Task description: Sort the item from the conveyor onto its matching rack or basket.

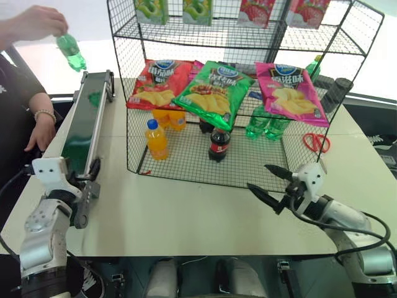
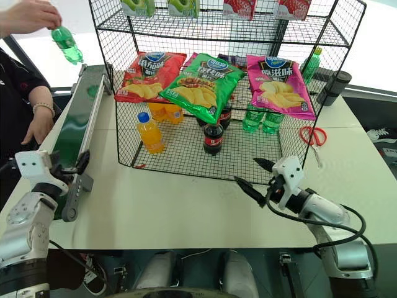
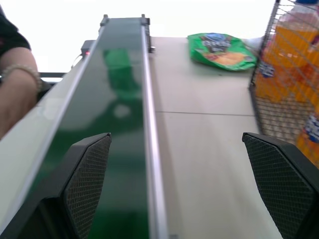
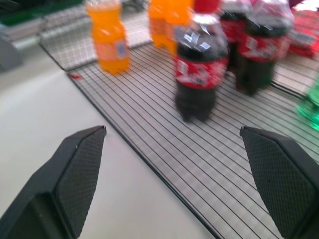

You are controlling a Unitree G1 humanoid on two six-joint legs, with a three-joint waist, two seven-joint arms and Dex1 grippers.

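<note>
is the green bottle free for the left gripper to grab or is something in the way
Not free: a person's hand holds the green bottle in the air above the far end of the conveyor. The left gripper is open at the near end, with bare belt ahead.

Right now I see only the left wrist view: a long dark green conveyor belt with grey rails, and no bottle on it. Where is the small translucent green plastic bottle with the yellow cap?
Observer: Not on the conveyor yet. A person's hand holds the green bottle by its cap, in the air near the belt's far end.
Operator: Where do such bottles stand?
Observer: Similar green bottles stand on the black wire rack's bottom tier, right of the dark cola bottles.
Operator: And the right gripper?
Observer: The right gripper is open before that tier, holding nothing.
</note>
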